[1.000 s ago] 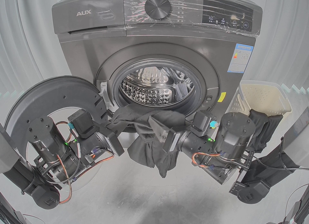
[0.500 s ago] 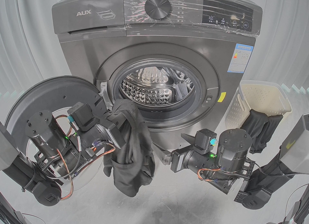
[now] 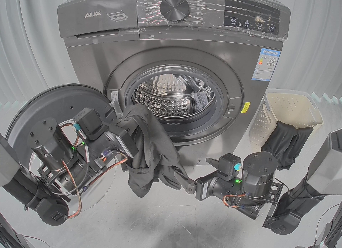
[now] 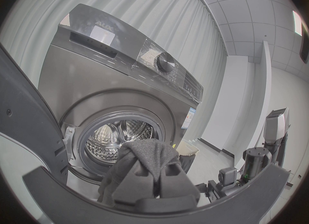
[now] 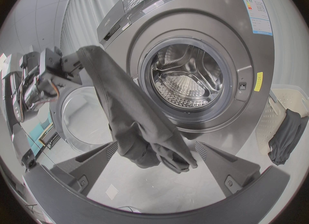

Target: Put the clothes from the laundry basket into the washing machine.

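Head view: loading step in hand, by the look of it, with a limp dark grey cloth garment (image 3: 153,145) out of the basket but not yet inside the grey front-loading washing machine (image 3: 89,60). Left jaws closed on the garment's top fold just beside the lower left rim of the round port (image 3: 235,88), bulk of the cloth hanging toward the pale floor (image 3: 178,223) in front of the machine. Round grey door (image 3: 53,106) swung wide to the left, perforated steel drum (image 3: 167,97) with no clothes visible inside. Right jaws low and spread wide at the garment's trailing end, gripping nothing. Cream perforated plastic laundry basket (image 3: 285,93) on the floor at the machine's right, a second dark garment (image 3: 285,141) draped over its front wall. Left wrist view: jaws pressed shut on a bunched fold of the garment (image 4: 149,152), drum (image 4: 109,137) just beyond. Right wrist view: jaws fully apart, lowest corner of the garment (image 5: 135,115) dangling between them, contact too close to call. Drum (image 5: 186,83) straight ahead, basket (image 5: 273,118) and its remaining garment (image 5: 286,134) off to one side. Next move, most likely: gathering the hanging end and lifting the whole piece over the port's lip into the drum, with care against cloth snagging on the rim or sliding back out onto the floor.
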